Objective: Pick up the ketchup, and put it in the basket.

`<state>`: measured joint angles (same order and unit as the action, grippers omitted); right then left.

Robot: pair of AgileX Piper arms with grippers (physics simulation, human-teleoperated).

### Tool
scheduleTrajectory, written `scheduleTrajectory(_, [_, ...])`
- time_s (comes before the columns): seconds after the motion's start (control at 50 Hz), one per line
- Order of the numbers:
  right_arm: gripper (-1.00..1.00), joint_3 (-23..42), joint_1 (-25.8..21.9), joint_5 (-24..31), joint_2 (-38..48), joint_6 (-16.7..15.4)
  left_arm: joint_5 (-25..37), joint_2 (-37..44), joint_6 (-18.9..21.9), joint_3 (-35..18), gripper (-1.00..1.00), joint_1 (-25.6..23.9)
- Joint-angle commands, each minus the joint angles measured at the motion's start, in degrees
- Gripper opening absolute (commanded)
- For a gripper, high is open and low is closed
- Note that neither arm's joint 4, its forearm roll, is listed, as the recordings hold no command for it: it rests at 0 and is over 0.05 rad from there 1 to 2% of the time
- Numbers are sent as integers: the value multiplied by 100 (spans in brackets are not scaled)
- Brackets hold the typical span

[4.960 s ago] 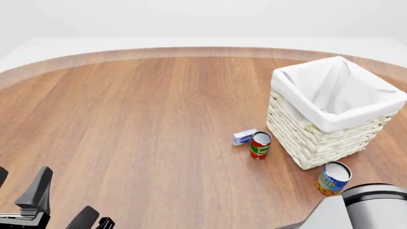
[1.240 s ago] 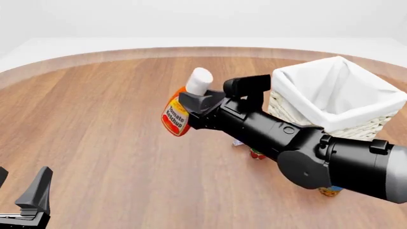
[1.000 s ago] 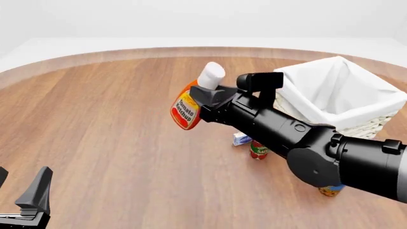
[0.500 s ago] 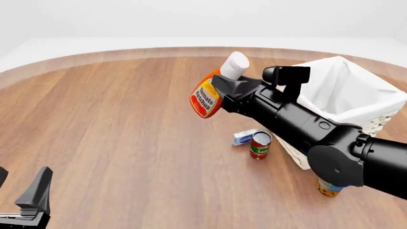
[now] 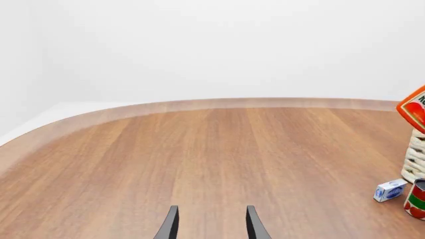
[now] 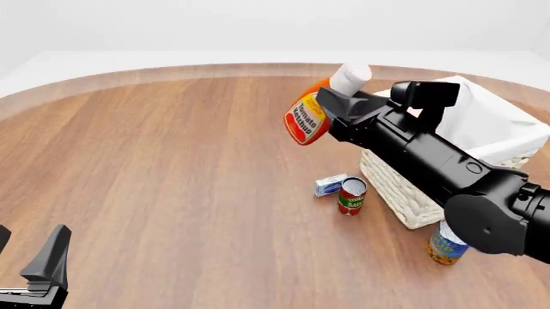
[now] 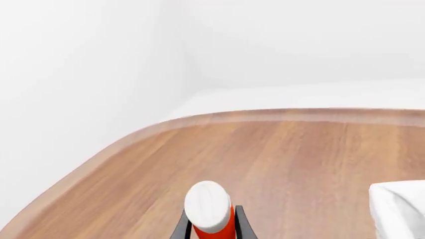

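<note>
My right gripper [image 6: 331,106] is shut on the ketchup [image 6: 308,121], a red-orange bottle with a white cap, and holds it tilted in the air just left of the basket [image 6: 393,188]. In the right wrist view the white cap [image 7: 208,206] stands up between the fingers, with a corner of the basket's white lining [image 7: 398,209] beside it. My left gripper [image 5: 211,229] is open and empty, low at the near left of the table [image 6: 35,267]. The left wrist view catches the bottle's base [image 5: 415,107] and the basket's wicker wall [image 5: 417,159] at its edge.
A red-and-green tomato can [image 6: 351,196] and a small blue-and-white box [image 6: 330,185] stand just left of the basket's near corner. A blue-and-yellow can [image 6: 447,248] stands in front of the basket, partly behind my right arm. Brown wooden table [image 6: 172,167].
My right arm has carried the ketchup up and to the right, from mid-table to the basket's left rim. The left arm has not moved.
</note>
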<state>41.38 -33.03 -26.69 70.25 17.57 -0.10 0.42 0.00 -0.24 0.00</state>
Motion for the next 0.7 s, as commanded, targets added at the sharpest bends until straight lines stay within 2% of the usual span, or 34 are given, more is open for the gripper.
scheduleTrajectory(0.02, [-100,-114,366,-33,-291,70,0,0,0,0,100,0])
scheduleTrajectory(0.16, [-100,-221,510,-90,-412,77,0,0,0,0,100,0])
scheduleTrajectory(0.38, [-100,-399,867,-89,-667,-146,0,0,0,0,100,0])
scheduleTrajectory(0.7, [-100,-593,1261,-104,-1003,-269,0,0,0,0,100,0])
